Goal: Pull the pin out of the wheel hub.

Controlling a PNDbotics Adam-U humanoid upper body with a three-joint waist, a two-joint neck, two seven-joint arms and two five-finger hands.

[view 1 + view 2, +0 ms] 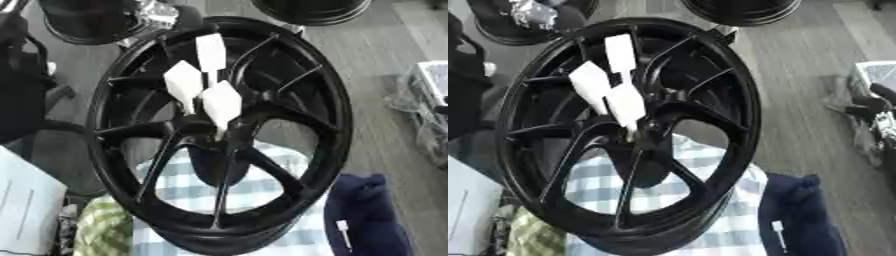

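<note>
Checked blue-and-white cloth lies closest, showing through the lower openings of the black wheel hub that stands tilted over it. Beside the hub's lower left rim sits a green checked cloth, and further left of that a white sheet of paper. Off the hub's lower right rim lies a dark navy fabric bundle with a small white tag on it.

At the hub's centre, three white pins with thick, block-like heads stand out of the boss: one pin uppermost, a second pin to its lower left, and a third pin lowest, nearest the middle of the spokes. All three sit close together, their stems seated in the hub.

Beyond the hub's upper rim rest two more dark wheels on the grey floor.

Neither robot hand shows in either view, so I cannot tell how their fingers stand.
</note>
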